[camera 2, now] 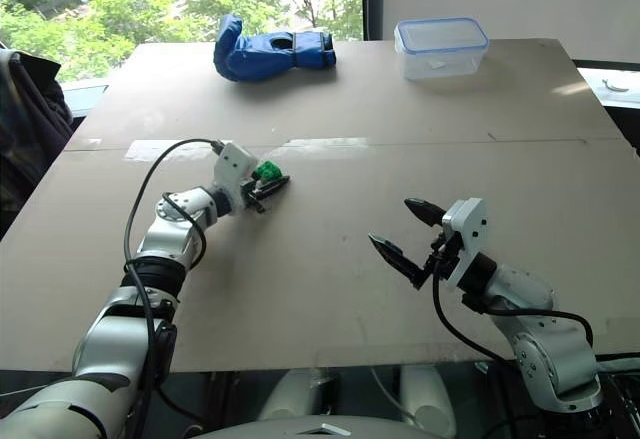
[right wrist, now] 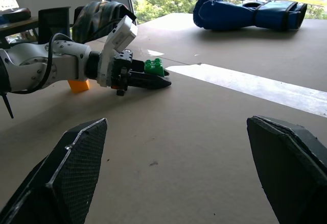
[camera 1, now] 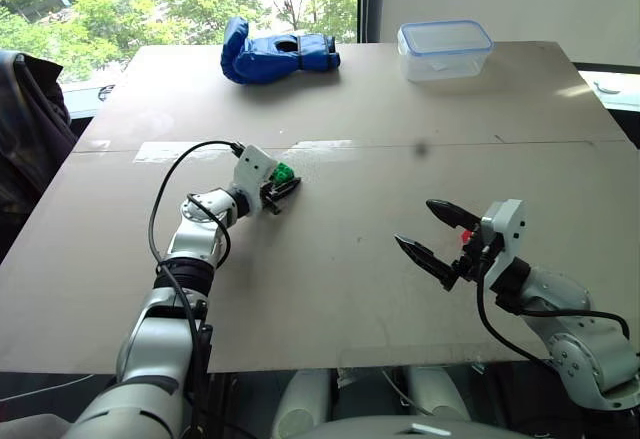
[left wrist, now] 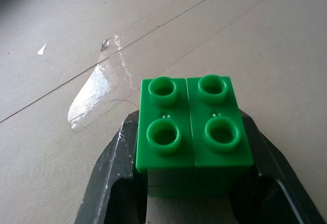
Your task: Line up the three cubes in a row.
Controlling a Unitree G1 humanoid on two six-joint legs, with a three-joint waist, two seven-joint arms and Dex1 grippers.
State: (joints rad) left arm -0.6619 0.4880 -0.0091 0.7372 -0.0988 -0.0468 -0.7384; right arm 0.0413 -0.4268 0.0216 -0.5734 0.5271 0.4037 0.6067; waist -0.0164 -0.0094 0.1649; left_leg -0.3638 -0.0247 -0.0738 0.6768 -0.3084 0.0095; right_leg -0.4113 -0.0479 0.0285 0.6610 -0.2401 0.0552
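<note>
Here the green cube [left wrist: 193,127] sits studs-up between the two black fingers of the left gripper [camera 1: 283,188], which are pinched against its side walls; the left wrist view shows the fingers flanking it closely. It lies on the table [camera 1: 330,289] left of the middle, just short of the taped seam [camera 1: 180,150] that runs across the board from the left edge to the right. I cannot tell whether the cube rests on the surface or is a shade above it.

The yellow-orange cube [right wrist: 78,85] shows in the right wrist view, standing on the table beyond the left forearm, near the left edge. A patch of red [camera 1: 466,234] peeks out by the right gripper [camera 1: 432,234]; whether that is the red cube is too small to tell. The right gripper hovers nearer the front edge, right of centre, its fingers spread wide with nothing between them.

Toward the far edge lie a blue boxing glove [camera 1: 277,54] and a clear lidded box [camera 1: 444,49], both well apart from the work.

The step in hand looks like the pick of the green cube, grip just taken. The next move likely calls for carrying it to a chosen line, setting it down square beside another cube, and keeping it level so it lands flat.
</note>
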